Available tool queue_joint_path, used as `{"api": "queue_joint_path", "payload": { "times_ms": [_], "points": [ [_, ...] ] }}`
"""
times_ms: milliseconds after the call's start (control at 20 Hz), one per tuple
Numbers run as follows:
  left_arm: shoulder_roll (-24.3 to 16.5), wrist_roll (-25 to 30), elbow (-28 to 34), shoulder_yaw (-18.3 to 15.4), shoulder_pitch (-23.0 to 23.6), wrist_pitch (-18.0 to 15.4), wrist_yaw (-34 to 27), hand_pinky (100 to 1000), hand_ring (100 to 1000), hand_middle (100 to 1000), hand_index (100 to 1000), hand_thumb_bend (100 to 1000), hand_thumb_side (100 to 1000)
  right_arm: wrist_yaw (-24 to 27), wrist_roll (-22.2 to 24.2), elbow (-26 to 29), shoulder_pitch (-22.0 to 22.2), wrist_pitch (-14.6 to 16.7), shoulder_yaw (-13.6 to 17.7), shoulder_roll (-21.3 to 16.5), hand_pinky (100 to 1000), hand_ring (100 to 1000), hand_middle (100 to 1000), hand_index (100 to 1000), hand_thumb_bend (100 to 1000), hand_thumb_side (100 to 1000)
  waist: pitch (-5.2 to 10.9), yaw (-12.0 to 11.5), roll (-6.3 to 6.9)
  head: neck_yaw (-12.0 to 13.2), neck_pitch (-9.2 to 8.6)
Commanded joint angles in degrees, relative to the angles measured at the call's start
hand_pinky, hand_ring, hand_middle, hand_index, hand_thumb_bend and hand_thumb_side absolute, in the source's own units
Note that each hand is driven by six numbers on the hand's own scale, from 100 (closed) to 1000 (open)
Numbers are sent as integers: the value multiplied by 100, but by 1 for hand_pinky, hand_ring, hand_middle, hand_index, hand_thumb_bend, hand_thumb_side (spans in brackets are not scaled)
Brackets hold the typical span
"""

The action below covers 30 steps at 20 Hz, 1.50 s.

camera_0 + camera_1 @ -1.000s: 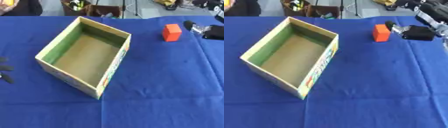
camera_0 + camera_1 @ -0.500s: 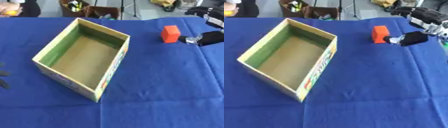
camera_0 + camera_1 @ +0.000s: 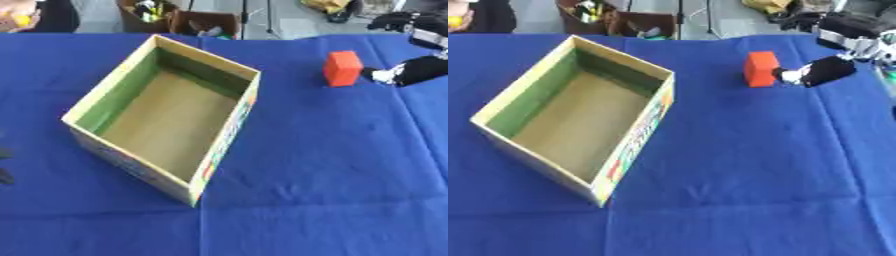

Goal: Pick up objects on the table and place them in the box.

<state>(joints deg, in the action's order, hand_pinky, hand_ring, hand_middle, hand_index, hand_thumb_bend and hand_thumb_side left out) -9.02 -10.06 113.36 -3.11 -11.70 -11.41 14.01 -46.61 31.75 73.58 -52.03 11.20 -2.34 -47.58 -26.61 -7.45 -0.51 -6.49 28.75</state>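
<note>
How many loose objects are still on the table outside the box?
1: an orange block on the blue cloth, right of the empty box, beside the right hand. None seems hidden.

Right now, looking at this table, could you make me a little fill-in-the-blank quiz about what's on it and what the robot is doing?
1. The small cube-shaped block beside the robot's right hand is coloured ____.
2. The open cardboard box holds ____ so far.
3. The cloth covering the table is coloured ____.
4. The block lies to the ____ of the cardboard box, as the robot sees it.

Missing words: orange; nothing; blue; right
</note>
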Motion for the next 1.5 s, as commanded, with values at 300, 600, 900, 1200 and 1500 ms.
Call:
{"api": "queue_joint_path", "payload": {
  "times_ms": [300, 600, 900, 1200, 1500],
  "points": [
    [-75, 54, 123, 39, -67, -19, 67, 333, 559, 627, 825, 100, 927, -163, 159, -467, -305, 348, 19, -385, 902, 941, 990, 1000, 344, 634, -45, -127, -52, -169, -222],
    [-72, 83, 123, 58, -76, -31, 103, 330, 558, 627, 825, 100, 927, -252, 185, -630, -385, 489, 87, -496, 906, 940, 992, 1000, 396, 652, -183, -238, -91, -312, -359],
    [-60, 125, 123, 90, -111, -43, 115, 329, 558, 627, 825, 100, 925, -352, 13, -819, -498, 468, 196, -472, 900, 928, 984, 1000, 399, 659, -297, -323, -110, -425, -514],
    [-45, 161, 123, 102, -101, -37, 134, 328, 557, 626, 824, 100, 924, -399, -163, -740, -554, 494, 206, -543, 894, 924, 982, 1000, 375, 656, -352, -341, -130, -454, -563],
    [-57, 191, 123, 115, -129, -37, 145, 327, 557, 627, 824, 100, 924, -300, 5, -760, -586, 611, 187, -590, 891, 921, 977, 1000, 331, 613, -409, -395, -176, -489, -636]
  ]
}}
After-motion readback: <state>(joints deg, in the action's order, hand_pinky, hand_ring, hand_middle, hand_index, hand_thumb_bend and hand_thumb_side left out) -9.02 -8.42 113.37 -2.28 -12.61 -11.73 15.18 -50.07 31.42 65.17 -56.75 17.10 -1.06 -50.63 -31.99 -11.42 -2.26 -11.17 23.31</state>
